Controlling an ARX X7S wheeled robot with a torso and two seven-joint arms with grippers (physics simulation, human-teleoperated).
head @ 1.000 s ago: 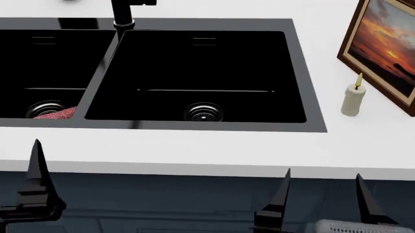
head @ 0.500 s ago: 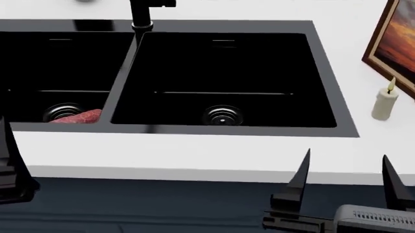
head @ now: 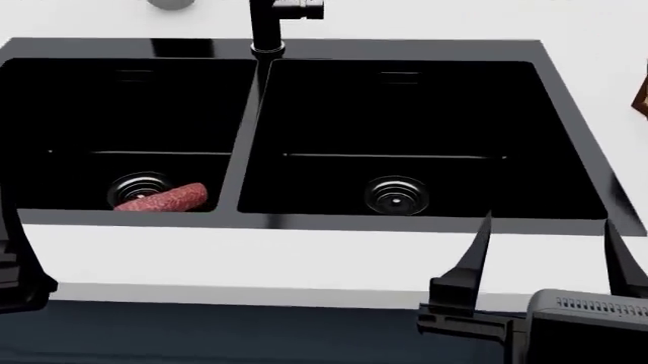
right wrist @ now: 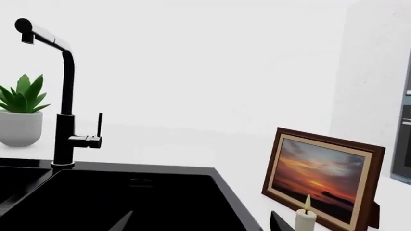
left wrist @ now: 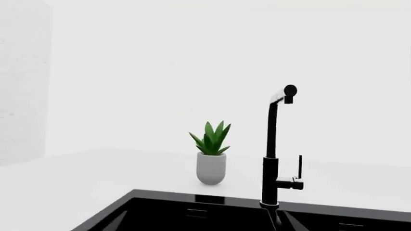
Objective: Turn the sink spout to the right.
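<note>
The sink spout (head: 265, 29) is a slim black column standing behind the divider of the black double-basin sink (head: 303, 221). It shows whole in the left wrist view (left wrist: 271, 144) and the right wrist view (right wrist: 64, 110), with its thin upright lever (right wrist: 99, 126) on a side stub. My right gripper (head: 547, 262) is open and empty, low in front of the counter edge, far from the spout; its fingertips (right wrist: 280, 222) stand wide apart. Of my left gripper only one finger (head: 14, 246) shows at the view's left edge, with nothing beside it.
A red sausage-like item (head: 162, 197) lies by the left basin's drain (head: 136, 186). A potted plant (left wrist: 211, 154) stands on the white counter left of the spout. A framed sunset picture (right wrist: 321, 175) and a candle (right wrist: 305, 219) stand right of the sink.
The head view has swung left: the sink and spout slid right in it, the picture and candle left it, and the red item came fully into view. Both grippers stay low, still spread.
</note>
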